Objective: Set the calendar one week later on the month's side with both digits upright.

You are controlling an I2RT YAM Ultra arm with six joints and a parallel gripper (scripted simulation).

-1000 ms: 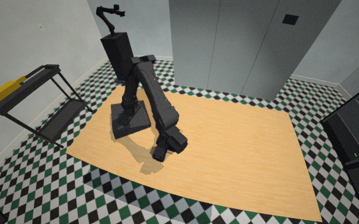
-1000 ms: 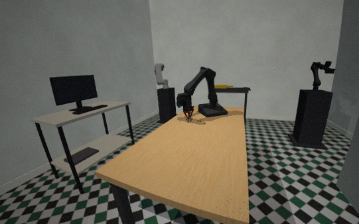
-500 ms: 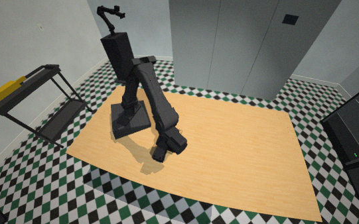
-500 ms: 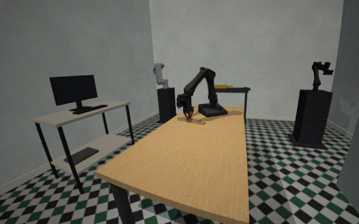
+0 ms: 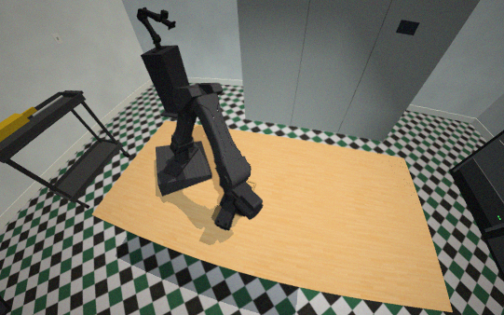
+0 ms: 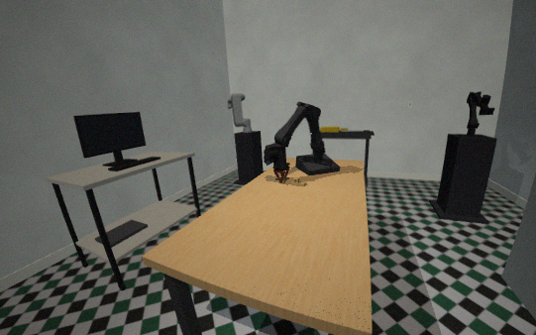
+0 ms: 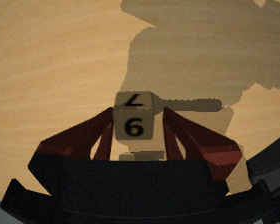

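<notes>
The six-joint arm (image 5: 225,144) (image 6: 292,124) extends from its dark base (image 5: 200,178) (image 6: 324,169) over the wood-topped table (image 5: 335,219) (image 6: 287,238). The gripper (image 6: 281,179) (image 7: 138,113) points downward, low over the tabletop. Its fingertips are hidden in the top view.

In the wrist view, the red fingers stand partly spread, on either side of a pale cube (image 7: 134,116). The cube is near the tip at picture left; contact with that tip cannot be confirmed. A gap is visible between the cube and the tip at picture right. The gripper is not clamped on the cube.

Two faces of the cube carry black characters. The face nearer the gripper body reads "9" as displayed; whether this is an inverted 6 cannot be determined. The adjoining face bears a foreshortened angular mark, resembling an inverted 7.

A second pale part (image 7: 142,155) is located between the cube and the gripper body, largely covered by the latter. Its identity cannot be determined, and the tray cannot be distinguished in these views.
</notes>
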